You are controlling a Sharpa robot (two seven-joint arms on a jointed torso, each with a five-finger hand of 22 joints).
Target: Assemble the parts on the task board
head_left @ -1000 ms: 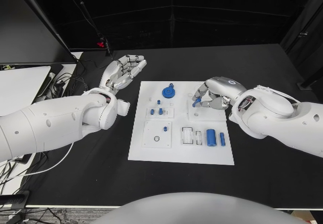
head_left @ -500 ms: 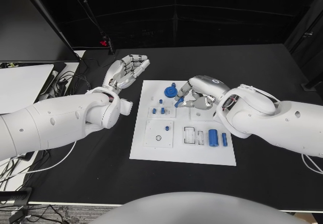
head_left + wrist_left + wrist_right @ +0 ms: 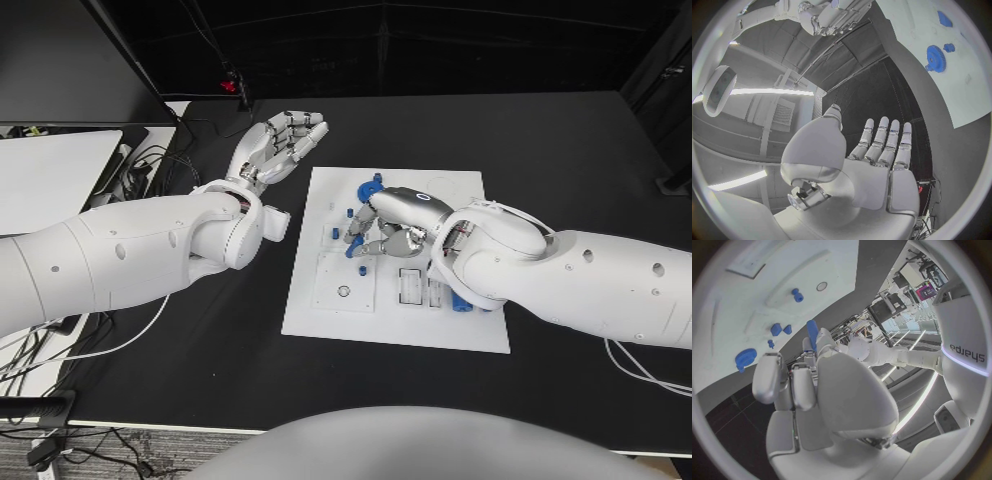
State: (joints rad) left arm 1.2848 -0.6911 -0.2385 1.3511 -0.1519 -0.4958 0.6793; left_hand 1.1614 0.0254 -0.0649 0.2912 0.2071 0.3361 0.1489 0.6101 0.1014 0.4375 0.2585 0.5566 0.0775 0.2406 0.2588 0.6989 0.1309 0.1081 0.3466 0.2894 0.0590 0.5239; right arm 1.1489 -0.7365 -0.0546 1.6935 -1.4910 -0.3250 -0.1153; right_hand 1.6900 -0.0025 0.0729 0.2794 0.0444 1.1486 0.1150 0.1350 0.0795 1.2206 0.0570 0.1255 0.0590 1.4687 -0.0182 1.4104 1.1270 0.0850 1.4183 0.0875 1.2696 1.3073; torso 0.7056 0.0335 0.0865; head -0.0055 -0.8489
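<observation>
The right hand pinches what looks like a small blue peg over mid-frame white task board to seat it, while the left hand, fingers spread and empty, waits at upper left off the board.

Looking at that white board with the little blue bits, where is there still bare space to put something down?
The task board is bare along its near edge and at its far right corner. The black table beyond it is open too. It is crowded mid-board, where the right hand holds a blue peg among the small parts and the blue gear.
</observation>
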